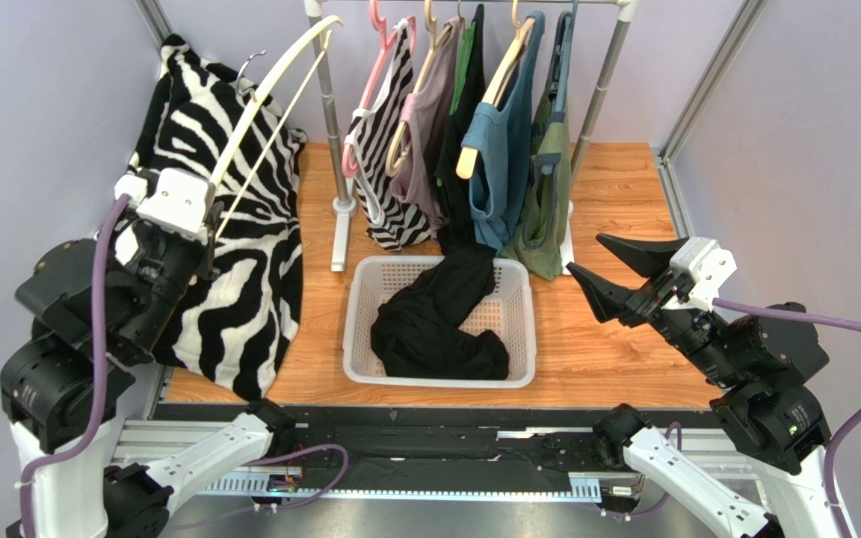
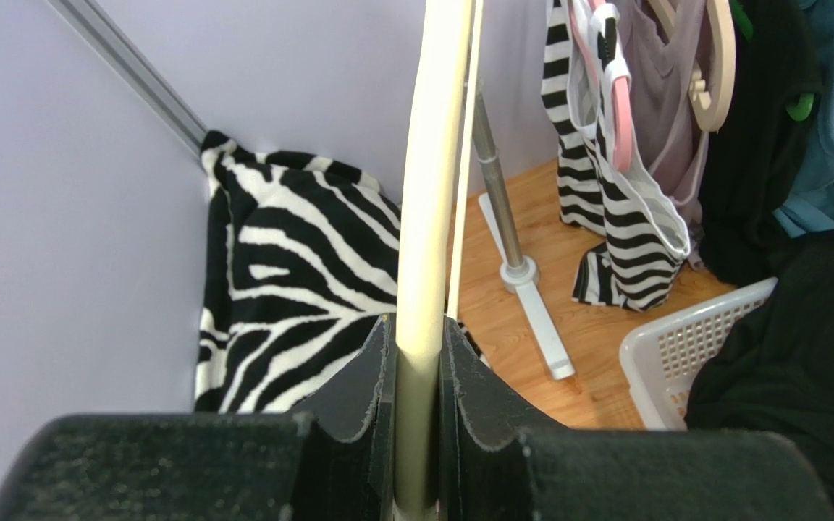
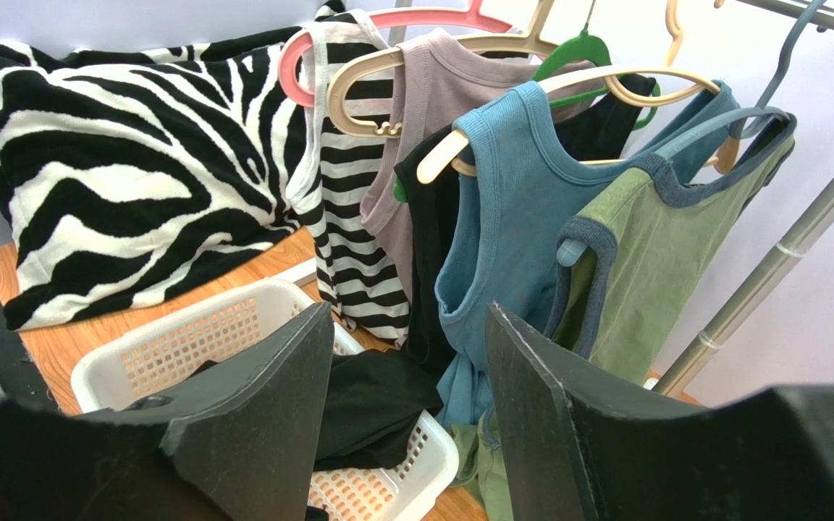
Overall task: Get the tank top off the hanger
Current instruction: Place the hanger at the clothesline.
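Observation:
A zebra-print blanket lies heaped against the left wall on the table's left side. It also shows in the left wrist view (image 2: 291,250) and the right wrist view (image 3: 117,163). My left gripper (image 1: 210,230) (image 2: 419,326) is shut on a cream hanger (image 1: 272,84) (image 2: 432,163), held slanting up toward the rack. The hanger's visible arm is bare, in front of the blanket. I cannot tell if its lower end still touches the cloth. My right gripper (image 1: 587,254) (image 3: 411,315) is open and empty, to the right of the basket.
A clothes rack (image 1: 334,146) at the back holds several tops on hangers, among them a striped one (image 1: 385,168), a blue one (image 1: 497,168) and a green one (image 1: 547,202). A white basket (image 1: 519,325) with a black garment (image 1: 435,325) stands mid-table.

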Action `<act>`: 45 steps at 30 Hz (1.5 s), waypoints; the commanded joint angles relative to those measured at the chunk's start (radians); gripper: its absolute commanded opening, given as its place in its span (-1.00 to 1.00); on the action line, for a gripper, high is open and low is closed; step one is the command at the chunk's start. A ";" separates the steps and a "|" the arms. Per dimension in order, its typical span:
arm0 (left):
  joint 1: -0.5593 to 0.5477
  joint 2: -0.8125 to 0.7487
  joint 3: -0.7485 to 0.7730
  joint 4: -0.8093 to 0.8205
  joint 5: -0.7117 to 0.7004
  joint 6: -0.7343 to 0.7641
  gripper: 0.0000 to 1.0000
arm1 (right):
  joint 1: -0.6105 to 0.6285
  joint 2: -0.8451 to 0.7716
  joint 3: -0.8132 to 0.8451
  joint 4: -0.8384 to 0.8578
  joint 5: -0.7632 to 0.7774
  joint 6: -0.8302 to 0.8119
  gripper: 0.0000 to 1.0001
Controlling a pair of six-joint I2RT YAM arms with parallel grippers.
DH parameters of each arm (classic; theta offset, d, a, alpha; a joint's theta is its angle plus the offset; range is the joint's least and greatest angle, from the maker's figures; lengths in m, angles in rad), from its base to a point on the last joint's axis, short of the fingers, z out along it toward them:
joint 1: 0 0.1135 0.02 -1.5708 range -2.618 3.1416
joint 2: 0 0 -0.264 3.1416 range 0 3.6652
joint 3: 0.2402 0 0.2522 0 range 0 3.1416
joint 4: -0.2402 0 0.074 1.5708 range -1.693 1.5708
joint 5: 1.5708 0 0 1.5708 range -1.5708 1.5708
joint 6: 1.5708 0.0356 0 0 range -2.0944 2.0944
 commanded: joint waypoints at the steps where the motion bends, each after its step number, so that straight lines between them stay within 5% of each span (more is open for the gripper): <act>1: 0.013 0.044 -0.002 0.023 -0.027 -0.082 -1.00 | -0.002 -0.002 -0.001 0.018 0.021 0.024 0.16; 4: 0.042 0.109 -0.004 -0.023 -0.020 -0.120 -1.00 | -0.002 0.005 0.006 0.015 0.024 0.027 0.15; 11: 0.242 0.268 0.057 -0.061 0.279 -0.215 -1.00 | -0.002 0.031 0.036 -0.017 0.030 0.040 0.15; 20: 0.269 0.431 0.185 0.023 0.355 -0.246 -1.00 | -0.004 0.064 0.039 -0.022 0.015 0.058 0.15; 45: 0.286 0.672 0.429 0.098 0.206 -0.283 -1.00 | -0.002 0.056 -0.026 -0.004 -0.002 0.101 0.14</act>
